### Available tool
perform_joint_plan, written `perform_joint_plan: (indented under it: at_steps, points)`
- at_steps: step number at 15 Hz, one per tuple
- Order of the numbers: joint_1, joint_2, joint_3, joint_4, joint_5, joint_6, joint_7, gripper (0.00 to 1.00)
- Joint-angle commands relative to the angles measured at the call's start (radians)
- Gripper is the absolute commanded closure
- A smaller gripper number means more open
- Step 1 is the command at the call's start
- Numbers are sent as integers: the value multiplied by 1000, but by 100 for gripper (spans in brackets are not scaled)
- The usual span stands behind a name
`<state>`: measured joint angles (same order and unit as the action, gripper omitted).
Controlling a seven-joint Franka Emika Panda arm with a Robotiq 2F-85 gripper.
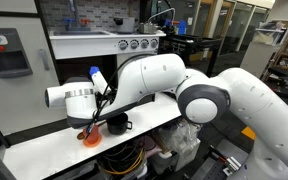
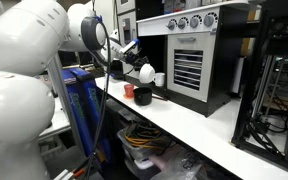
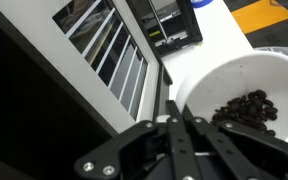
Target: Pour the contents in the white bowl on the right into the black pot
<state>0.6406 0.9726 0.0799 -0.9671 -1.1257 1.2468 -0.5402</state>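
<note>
The white bowl sits tilted in the wrist view and carries a small heap of dark pieces against its lower wall. The gripper has its fingers pressed together on the bowl's near rim, so the claw is clamped on the white bowl. Behind the bowl in this view runs the slatted front of a toy stove. In an exterior view the gripper hangs well above the black pot, which, its short handle pointing sideways, stands just beside the orange cup. Both rest on the white table, near its edge on the robot's side. In both exterior views the pot and cup stand side by side in front of the stove, whose row of knobs tops its front. The bowl itself can be seen above the pot in one of these views.
</note>
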Motion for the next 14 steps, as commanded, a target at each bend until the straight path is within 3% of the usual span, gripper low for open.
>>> perform_joint_plan:
  at_steps: [1, 14]
  points:
    - [15, 38, -15, 43, -38, -15, -52, 99]
    - [42, 70, -14, 75, -108, -15, -167, 99]
